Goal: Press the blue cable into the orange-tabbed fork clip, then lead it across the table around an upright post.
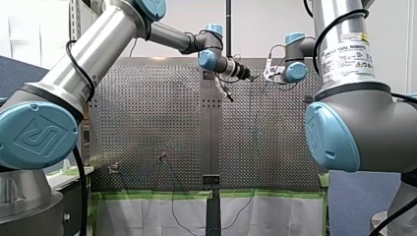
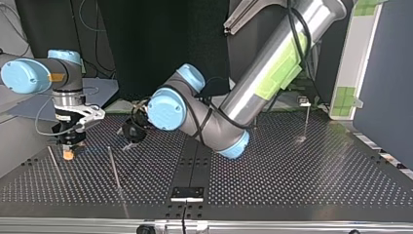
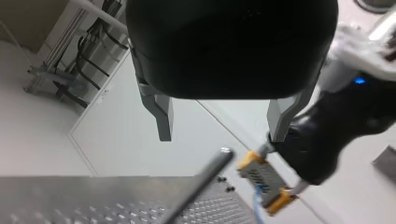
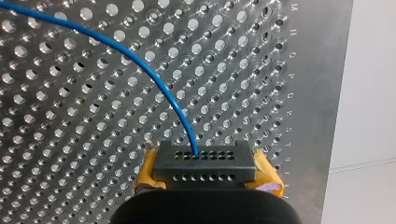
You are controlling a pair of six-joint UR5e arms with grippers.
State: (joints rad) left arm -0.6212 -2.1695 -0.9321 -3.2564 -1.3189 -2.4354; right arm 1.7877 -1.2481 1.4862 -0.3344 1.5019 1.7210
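Your right gripper [image 4: 203, 165] has its jaws clamped on the grey block attached to the blue cable [image 4: 140, 70], which arcs away over the perforated tabletop [image 4: 70, 140], close to its edge at the top view's left. Your left gripper [image 3: 222, 135] hovers just beside it, jaws apart, near an upright post [image 3: 201, 186].

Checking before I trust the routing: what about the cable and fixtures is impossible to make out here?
Cable: far end cut off by the right wrist view's edge.
Fixture on a rod, top view: too small to identify.
Post: base cut off at the left wrist view's edge.
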